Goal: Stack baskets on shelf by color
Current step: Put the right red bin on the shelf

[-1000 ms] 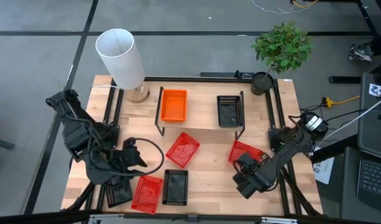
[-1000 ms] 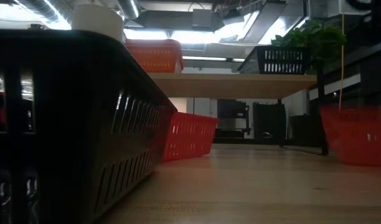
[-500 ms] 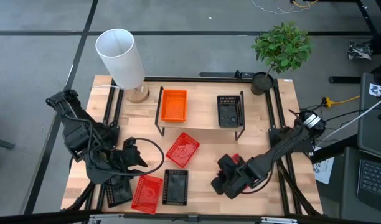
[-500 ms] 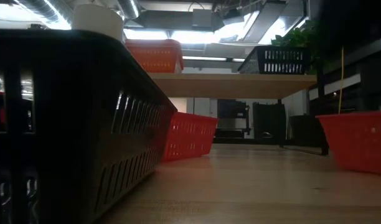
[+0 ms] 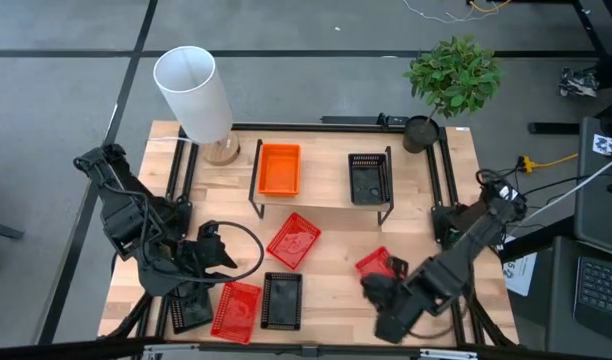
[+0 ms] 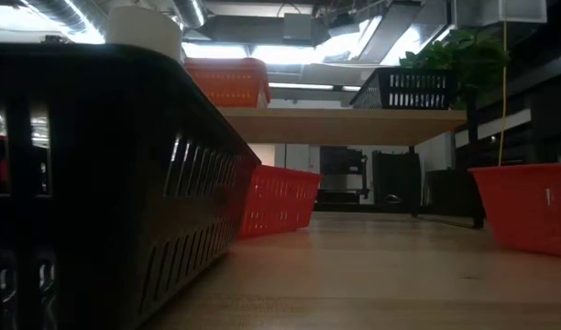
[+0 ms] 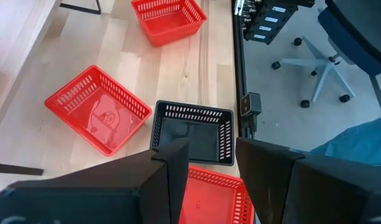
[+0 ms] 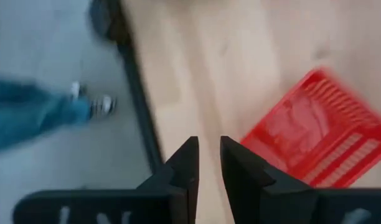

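Observation:
The shelf [image 5: 321, 198] carries an orange basket [image 5: 279, 168] and a black basket [image 5: 369, 178]. Flat on the table are a red basket [image 5: 293, 240], a black basket [image 5: 282, 300] with another red basket [image 5: 234, 310] beside it, and a third red basket [image 5: 379, 265] by the right arm. My left gripper [image 7: 212, 168] hangs open over the near black basket [image 7: 193, 134]. My right gripper [image 8: 206, 163] is high above the table near its front edge, beside the third red basket [image 8: 315, 140]. A narrow gap shows between its fingers, with nothing in it.
A white lamp [image 5: 194, 92] stands at the back left and a potted plant [image 5: 451, 75] at the back right. Black frame rails [image 5: 448, 190] run along the table's sides. A person's leg and shoe [image 8: 47, 115] show beyond the table edge, and an office chair [image 7: 327, 56].
My right gripper has risen and rolled, swinging left across the table and then back toward the near right corner. The red basket beside it has shifted toward the near edge and left; it looked blurred a second ago and now rests flat on the table.

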`<state>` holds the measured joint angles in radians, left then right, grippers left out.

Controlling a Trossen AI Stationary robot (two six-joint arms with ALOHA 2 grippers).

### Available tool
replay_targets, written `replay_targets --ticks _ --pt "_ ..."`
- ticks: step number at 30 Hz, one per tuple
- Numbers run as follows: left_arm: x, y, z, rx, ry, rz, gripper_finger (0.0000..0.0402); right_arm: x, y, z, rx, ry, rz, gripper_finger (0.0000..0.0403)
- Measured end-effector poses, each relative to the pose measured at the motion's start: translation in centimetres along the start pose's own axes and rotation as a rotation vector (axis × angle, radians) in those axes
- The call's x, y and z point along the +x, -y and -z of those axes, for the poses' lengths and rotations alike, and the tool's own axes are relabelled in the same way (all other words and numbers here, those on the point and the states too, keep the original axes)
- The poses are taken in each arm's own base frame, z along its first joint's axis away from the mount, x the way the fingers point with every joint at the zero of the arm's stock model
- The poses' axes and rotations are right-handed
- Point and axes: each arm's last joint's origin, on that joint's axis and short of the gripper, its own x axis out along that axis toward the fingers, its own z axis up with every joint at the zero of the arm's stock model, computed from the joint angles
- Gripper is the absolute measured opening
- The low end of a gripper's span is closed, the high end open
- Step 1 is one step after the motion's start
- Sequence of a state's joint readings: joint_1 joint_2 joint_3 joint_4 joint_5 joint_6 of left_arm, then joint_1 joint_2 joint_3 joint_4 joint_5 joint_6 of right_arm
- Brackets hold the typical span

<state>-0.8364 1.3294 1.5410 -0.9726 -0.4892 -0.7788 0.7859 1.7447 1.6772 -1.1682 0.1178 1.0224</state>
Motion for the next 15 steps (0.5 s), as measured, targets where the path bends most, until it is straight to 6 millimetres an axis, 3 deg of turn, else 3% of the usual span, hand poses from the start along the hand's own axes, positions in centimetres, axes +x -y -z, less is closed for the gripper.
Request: replay_targets --ticks 6,11,15 --pt "0.0 0.0 0.0 0.001 0.000 0.000 0.0125 0.3 -1.2 3.1 -0.125 -0.090 -0.015 0.0065" --pt "0.0 0.0 0.0 0.000 0.000 -0.001 0.0125 0.9 -1.5 4.8 -0.207 -0.049 0.027 0.0065" --pt "0.0 0.0 0.0 0.000 0.000 -0.001 0.0125 1.6 -1.3 5.7 -0.155 -0.143 0.019 0.0065"
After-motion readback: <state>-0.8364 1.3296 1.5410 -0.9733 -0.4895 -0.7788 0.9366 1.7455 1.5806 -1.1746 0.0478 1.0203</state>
